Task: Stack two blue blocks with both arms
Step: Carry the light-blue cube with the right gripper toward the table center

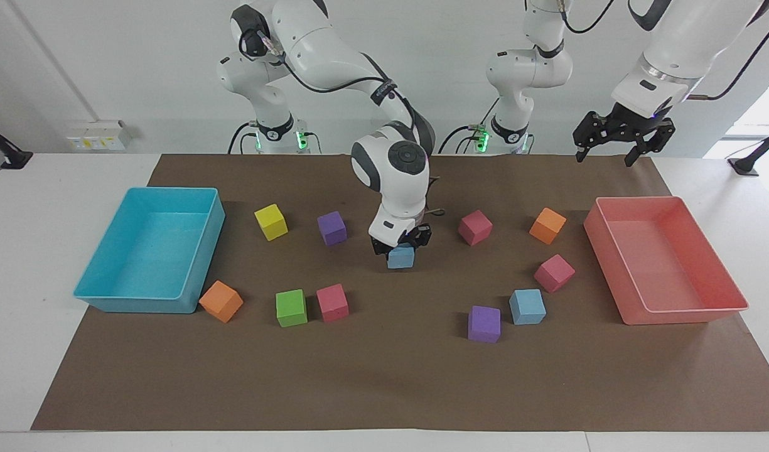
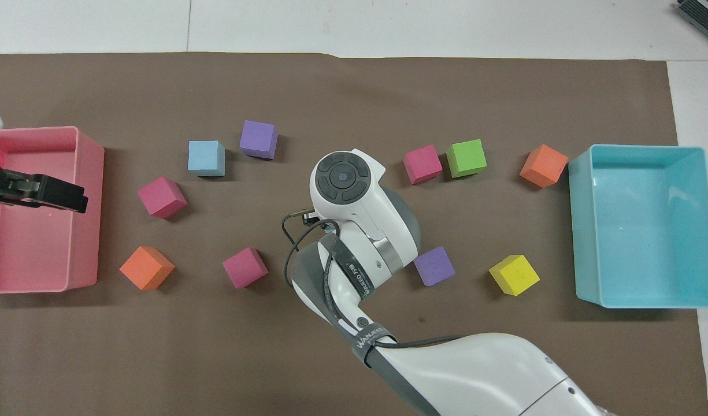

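My right gripper (image 1: 401, 247) is shut on one blue block (image 1: 401, 257) and holds it just above the middle of the brown mat. In the overhead view the right arm's wrist (image 2: 342, 179) hides that block. The second blue block (image 1: 527, 306) rests on the mat toward the left arm's end, beside a purple cube (image 1: 484, 324); from overhead this blue block (image 2: 206, 158) shows uncovered. My left gripper (image 1: 623, 141) hangs open and empty above the table edge near the pink tray (image 1: 685, 316), and the left arm waits there.
A turquoise tray (image 1: 139, 304) stands at the right arm's end. Scattered on the mat are a yellow cube (image 1: 271, 221), another purple cube (image 1: 331, 227), a green cube (image 1: 290, 307), two orange cubes (image 1: 547, 225) (image 1: 221, 301) and three magenta cubes (image 1: 474, 226) (image 1: 553, 272) (image 1: 332, 302).
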Available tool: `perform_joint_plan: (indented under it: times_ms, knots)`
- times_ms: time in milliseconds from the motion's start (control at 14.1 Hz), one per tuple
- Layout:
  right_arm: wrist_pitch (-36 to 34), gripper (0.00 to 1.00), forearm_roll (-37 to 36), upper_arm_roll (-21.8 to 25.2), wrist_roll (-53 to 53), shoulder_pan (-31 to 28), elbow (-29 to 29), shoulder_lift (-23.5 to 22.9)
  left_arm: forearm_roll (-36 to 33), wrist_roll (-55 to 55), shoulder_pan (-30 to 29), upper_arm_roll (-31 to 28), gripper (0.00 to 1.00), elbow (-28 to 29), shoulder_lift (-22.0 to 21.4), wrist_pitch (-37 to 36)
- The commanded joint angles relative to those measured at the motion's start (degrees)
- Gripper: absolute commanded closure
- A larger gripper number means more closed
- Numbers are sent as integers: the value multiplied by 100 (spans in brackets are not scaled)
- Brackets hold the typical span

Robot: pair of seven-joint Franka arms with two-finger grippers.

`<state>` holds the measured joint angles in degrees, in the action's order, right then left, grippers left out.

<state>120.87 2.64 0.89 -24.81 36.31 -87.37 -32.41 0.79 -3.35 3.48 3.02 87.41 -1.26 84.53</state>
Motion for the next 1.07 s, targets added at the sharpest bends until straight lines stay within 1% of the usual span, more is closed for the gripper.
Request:
perform_joint_plan:
  times_ms: [0,142,355,497,782,853,924,995]
  knots:
    - [200,100,70,-10,-103,-45,-42,-46,44,10,-58,-12,0,13,-68,-86]
    - [244,100,9,-10,-95,25,-78,-72,53,10,-67,-4,0,13,-68,-69]
    - [402,100,-193,-10,2,87,-280,-72,44,10,-67,-4,0,4,-59,-24]
    - [560,100,-194,-10,-6,96,-447,-46,44,-16,-58,-4,0,4,-59,-7]
    - [560,100,-194,-10,2,96,-465,-46,44,-16,-50,-4,0,4,-32,169]
    - [560,96,-159,-10,-6,96,-465,-46,35,-16,-41,-12,0,4,-32,169]
    - [552,39,-150,-10,-15,96,-465,-46,35,-16,-41,-4,0,-5,-24,178]
    - [552,0,-150,-10,-15,104,-465,-46,35,-16,-41,-4,0,-5,-24,247]
